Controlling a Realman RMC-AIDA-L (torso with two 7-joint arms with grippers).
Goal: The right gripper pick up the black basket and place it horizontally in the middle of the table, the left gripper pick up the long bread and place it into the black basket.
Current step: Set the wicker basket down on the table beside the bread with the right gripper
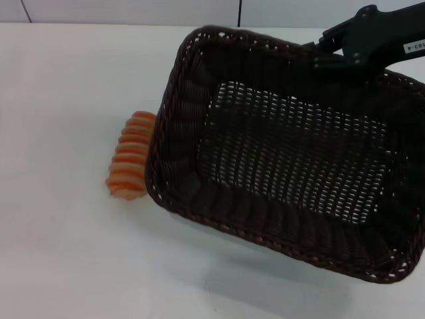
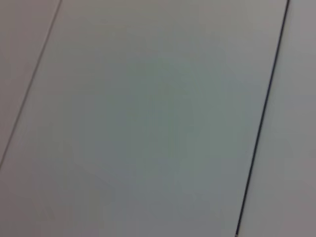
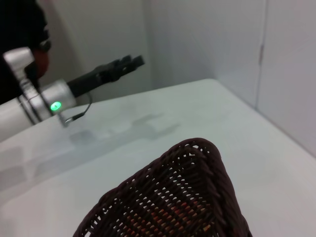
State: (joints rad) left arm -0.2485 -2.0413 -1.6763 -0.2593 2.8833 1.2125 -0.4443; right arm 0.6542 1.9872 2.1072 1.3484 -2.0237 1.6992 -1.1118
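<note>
The black basket (image 1: 292, 153) hangs tilted above the white table (image 1: 66, 252), casting a shadow underneath. My right gripper (image 1: 327, 56) is shut on its far rim at the upper right. In the right wrist view one corner of the basket (image 3: 187, 197) fills the lower part. The long bread (image 1: 130, 164), tan with orange-brown ridges, lies on the table just left of the basket, its right end hidden behind the basket wall. My left gripper (image 3: 132, 61) shows only in the right wrist view, held in the air above the table, far from the bread.
The left wrist view shows only pale wall panels (image 2: 148, 123) with a dark seam. A wall (image 1: 133, 10) runs along the table's far edge. Bare tabletop lies left of and in front of the bread.
</note>
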